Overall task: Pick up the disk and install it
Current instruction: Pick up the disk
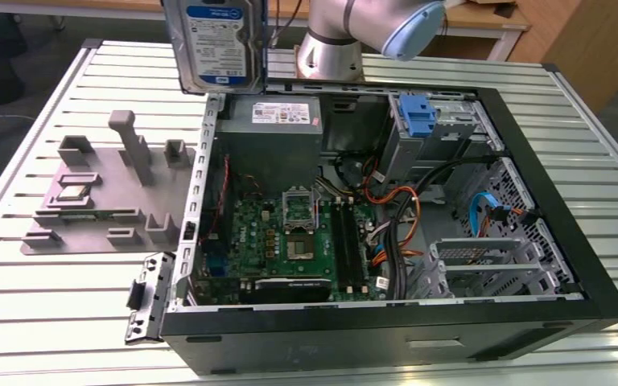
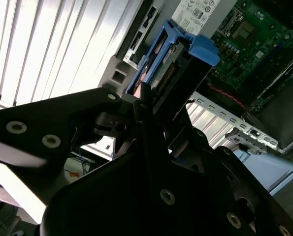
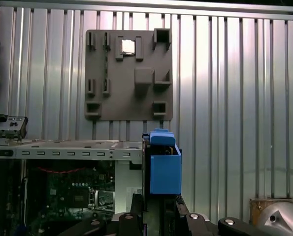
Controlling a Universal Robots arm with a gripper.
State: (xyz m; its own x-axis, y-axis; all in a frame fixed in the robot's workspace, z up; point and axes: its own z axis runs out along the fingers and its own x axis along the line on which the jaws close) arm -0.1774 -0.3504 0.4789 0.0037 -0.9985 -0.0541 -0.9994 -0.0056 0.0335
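Arm [image 1: 336,36] up high, tool [image 3: 157,204] clamped on the disk [image 1: 220,40], holding it vert.

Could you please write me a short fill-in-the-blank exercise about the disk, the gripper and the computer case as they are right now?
1. The gripper is ____ on the disk, which is lifted clear of the open computer case.
2. The plastic frame round the disk's edges is coloured ____.
3. The grey fixture plate lies on the slatted table, on the exterior view's ____ of the computer case.

Missing words: shut; blue; left.
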